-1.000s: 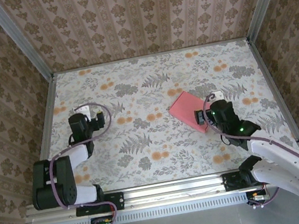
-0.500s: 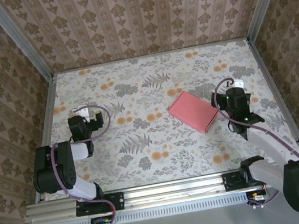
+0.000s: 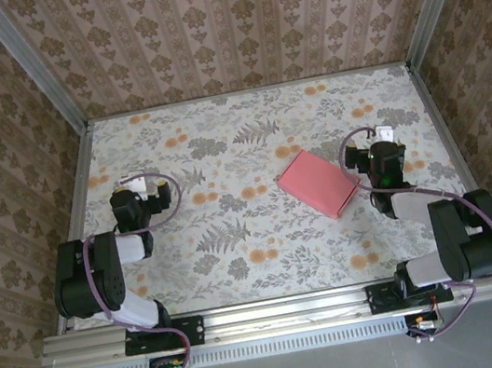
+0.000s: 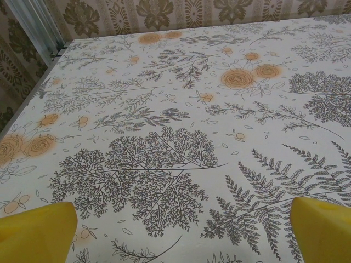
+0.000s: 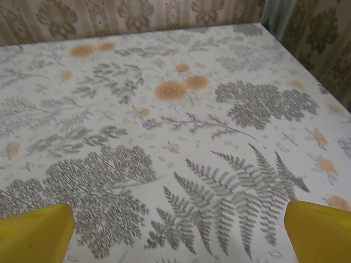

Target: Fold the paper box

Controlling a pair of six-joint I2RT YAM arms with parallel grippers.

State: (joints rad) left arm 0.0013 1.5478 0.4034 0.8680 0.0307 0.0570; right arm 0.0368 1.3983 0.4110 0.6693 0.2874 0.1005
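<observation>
Looking down from above, the paper box (image 3: 319, 183) lies flat on the floral table (image 3: 220, 141), right of centre, pink face up. It is a plain slanted rectangle with no flap standing and no pale inside on show. Both arms are folded close to their own sides. The left gripper (image 3: 131, 181) sits well apart from the box near the left edge, and the right gripper (image 3: 384, 136) is near the box's right corner, not touching it. I judge that no fold is in hand at present; the box looks closed flat, so the work seems finished or paused (which of the two I cannot tell). Any further crease would call for the nearer right arm to swing left and slip a finger under the thin card's edge.

From the left wrist, the left gripper (image 4: 178, 233) stands spread wide, its yellow fingers (image 4: 33, 235) at the bottom corners with bare patterned table between them, grasping nothing.

From the right wrist, the right gripper (image 5: 175, 233) is likewise wide apart, yellow fingers (image 5: 321, 233) at the corners, empty over the fern print
</observation>
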